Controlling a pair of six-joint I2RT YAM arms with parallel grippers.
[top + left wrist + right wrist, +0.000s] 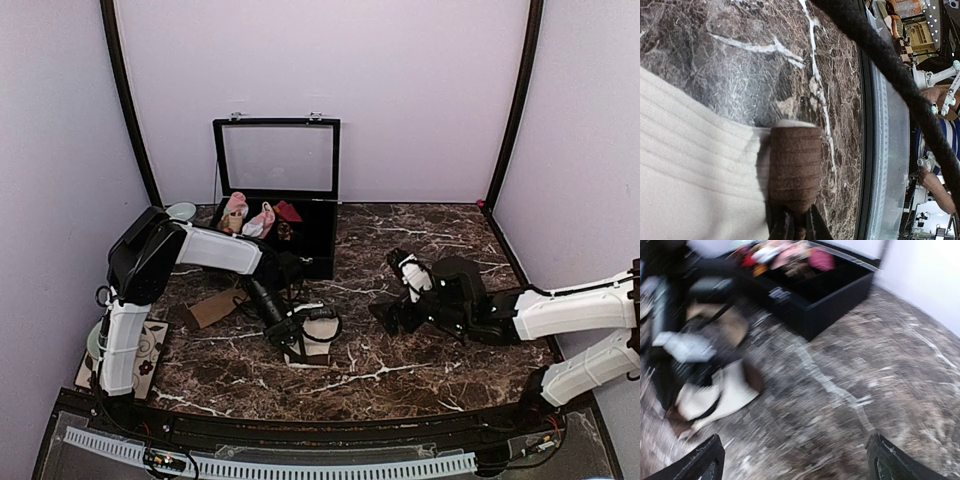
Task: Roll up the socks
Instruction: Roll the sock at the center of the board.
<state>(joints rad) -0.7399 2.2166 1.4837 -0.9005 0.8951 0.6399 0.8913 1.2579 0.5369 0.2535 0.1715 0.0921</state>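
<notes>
Left claw (795, 227) first: it's pinched together on the dark brown toe (795, 170) of the cream sock (690, 165). The toe is bunched into a rounded lump right at my fingertips. The ribbed cream leg spreads flat on the surface (430, 370) beside it. From overhead, that sock lies near the front middle of the marble, under the left wrist, with a black cable looping over it.

Over to the right claw (795, 440). Its fingers stand wide apart at the two bottom corners of the wrist view, with bare marble showing between them. It faces left toward the cream sock and sits well apart from it. That wrist picture is smeared, but the claw is clear of the surface.

Further back on the left, the tan sock (215, 305) lies flat on the marble, just in front of the left forearm.

At the far edge sits the black case (315, 245) with its glass lid (277, 157) standing upright. Inside it are pink-and-white bundles (237, 212) and a dark red bundle (288, 211).
</notes>
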